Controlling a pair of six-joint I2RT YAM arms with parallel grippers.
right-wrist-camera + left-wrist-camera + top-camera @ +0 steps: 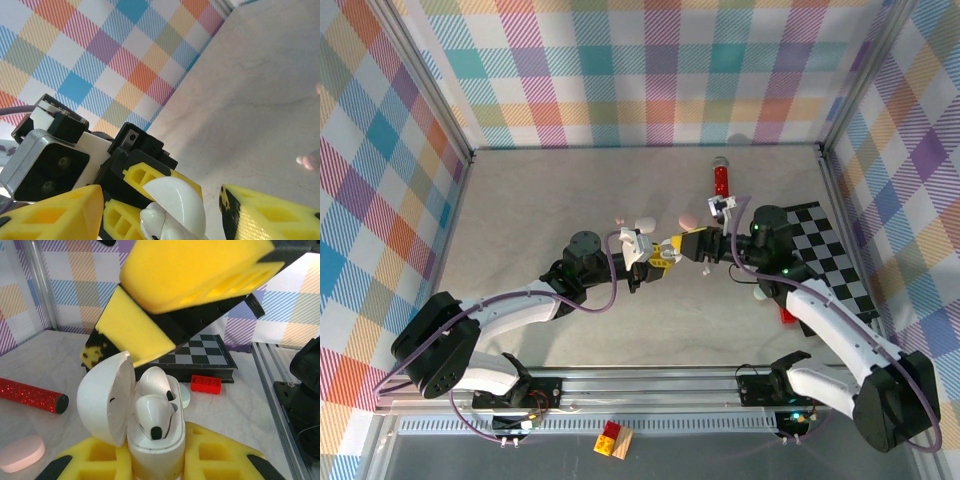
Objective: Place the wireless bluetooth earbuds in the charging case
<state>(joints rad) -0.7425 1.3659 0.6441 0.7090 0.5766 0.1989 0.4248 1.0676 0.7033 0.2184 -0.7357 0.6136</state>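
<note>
Earbuds (152, 415) sitting in the open charging case (155, 450), one maybe needing a push down, left gripper (156, 467) pinching the case, right gripper (160, 210) hanging spread over it.

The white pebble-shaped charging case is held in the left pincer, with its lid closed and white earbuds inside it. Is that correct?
Not quite: the lid of the white pebble-shaped charging case stands open, as the left wrist view shows. The left pincer does hold it, with white earbuds inside.
</note>
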